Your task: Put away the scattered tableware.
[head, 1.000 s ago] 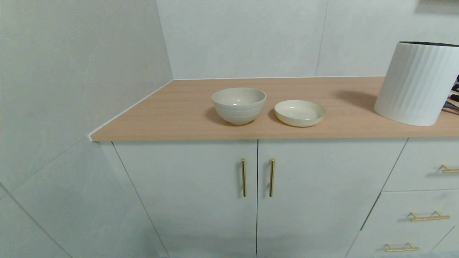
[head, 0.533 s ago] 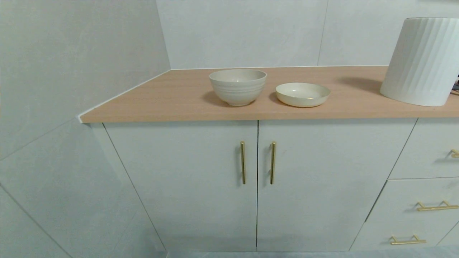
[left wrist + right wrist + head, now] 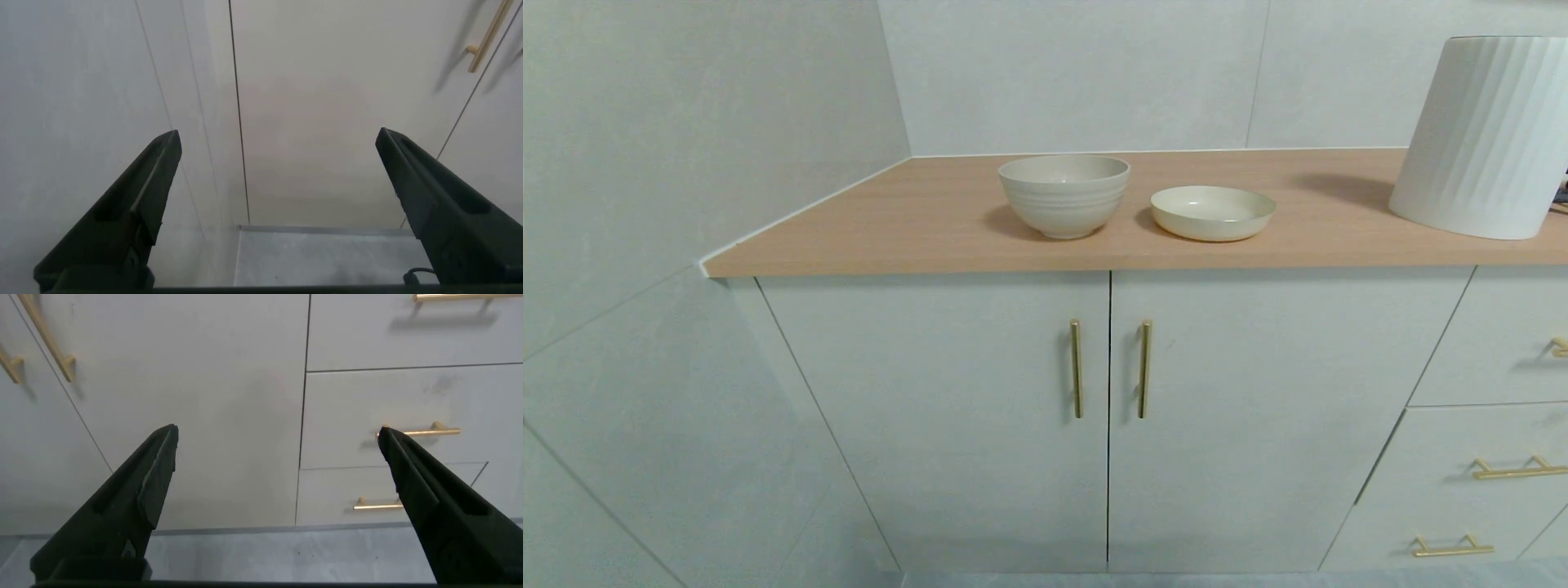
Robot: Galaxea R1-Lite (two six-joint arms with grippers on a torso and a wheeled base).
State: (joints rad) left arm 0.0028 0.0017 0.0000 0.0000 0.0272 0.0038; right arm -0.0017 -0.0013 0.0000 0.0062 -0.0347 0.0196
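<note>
A deep ribbed beige bowl [image 3: 1064,194] stands on the wooden countertop [image 3: 915,224], with a shallow cream dish [image 3: 1212,212] just to its right. Both sit above a white two-door cabinet with gold bar handles [image 3: 1076,368]. My left gripper [image 3: 278,143] hangs low before the cabinet front, open with nothing between its fingers. My right gripper [image 3: 278,437] is low in front of the drawers, also open and holding nothing.
A tall white ribbed container [image 3: 1486,135] stands at the counter's right end. Drawers with gold handles [image 3: 1519,469] lie right of the cabinet doors. A tiled wall closes off the left side and the back.
The head camera has dropped, mostly in the first half second, so the countertop now looks flatter and sits higher in the picture. The bowl and dish have not moved.
</note>
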